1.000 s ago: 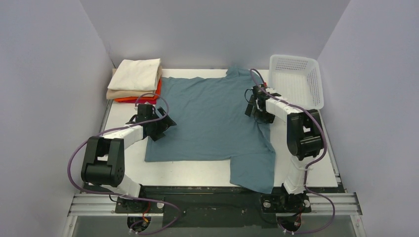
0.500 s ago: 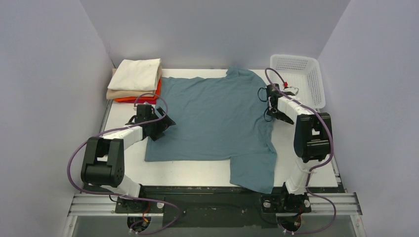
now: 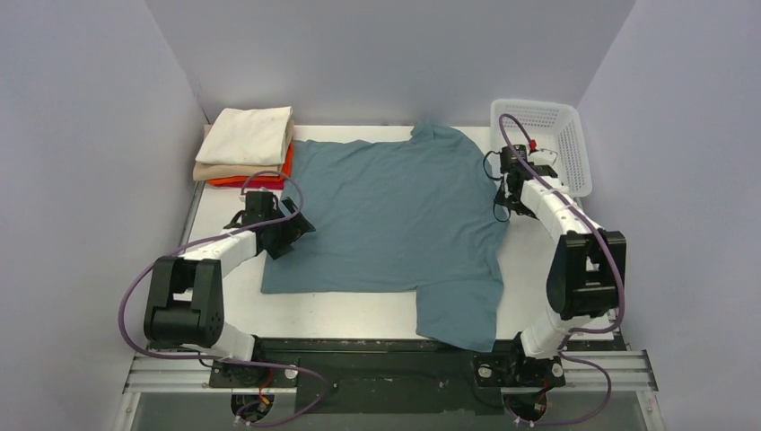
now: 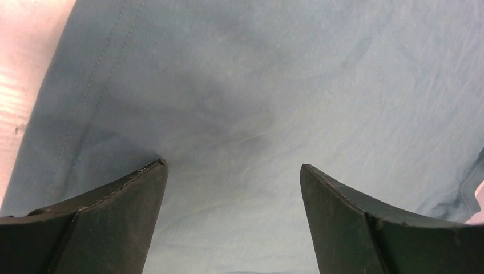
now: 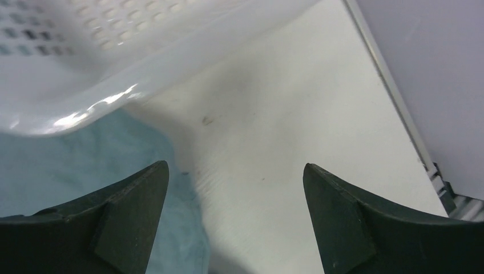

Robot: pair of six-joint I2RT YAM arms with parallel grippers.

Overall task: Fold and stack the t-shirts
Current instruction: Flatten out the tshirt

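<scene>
A large teal-blue t-shirt (image 3: 395,215) lies spread flat on the white table (image 3: 547,287), one sleeve hanging over the front edge. Folded t-shirts are stacked at the back left: cream (image 3: 256,135) on top, tan (image 3: 235,170) below it, orange-red (image 3: 256,180) at the bottom. My left gripper (image 3: 292,229) is open, low over the teal shirt's left edge; teal cloth (image 4: 257,85) fills the left wrist view between the fingers of my left gripper (image 4: 232,165). My right gripper (image 3: 504,205) is open at the shirt's right edge, holding nothing. In its wrist view the right gripper (image 5: 235,164) spans the shirt's hem (image 5: 85,160) and bare table (image 5: 285,114).
A white perforated basket (image 3: 538,144) stands at the back right, just beyond my right gripper; its rim (image 5: 114,57) looms close in the right wrist view. Grey walls enclose the table on three sides. A metal rail (image 3: 395,368) runs along the front.
My right arm has swung right, from over the teal shirt's right side to its right edge beside the basket. The left arm has barely moved.
</scene>
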